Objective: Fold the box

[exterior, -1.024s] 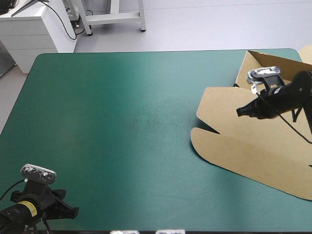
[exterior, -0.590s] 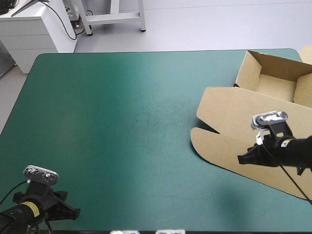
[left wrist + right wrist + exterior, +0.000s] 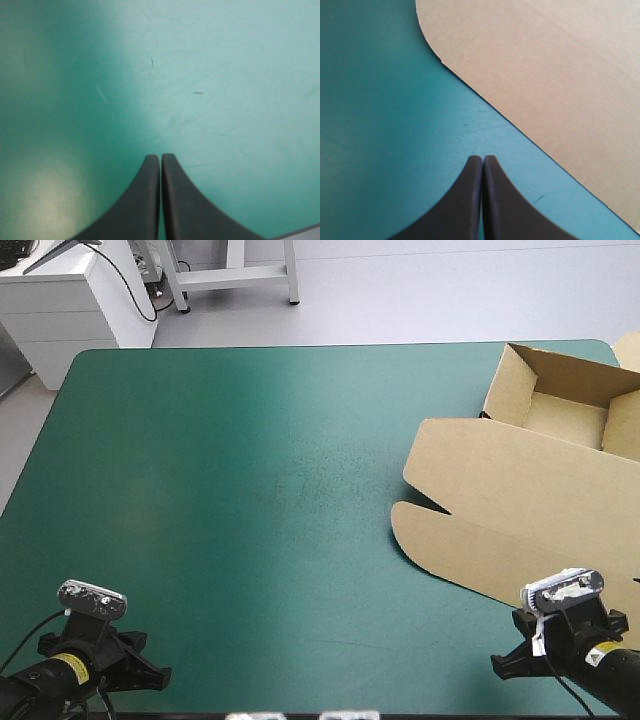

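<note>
A: The 2 grippers?
B: Left gripper (image 3: 160,156) closed, empty, near-left corner. Right gripper (image 3: 483,157) closed too, empty, over teal-green cover (image 3: 380,125).
A: Box?
B: Brown box (image 3: 520,510) on table's right side, tray open, lid flat, its edge just ahead of right gripper.

No writing can be read. The box (image 3: 520,510) is plain board; the yellow label (image 3: 63,668) on the left arm (image 3: 25,685) is too small.
</note>
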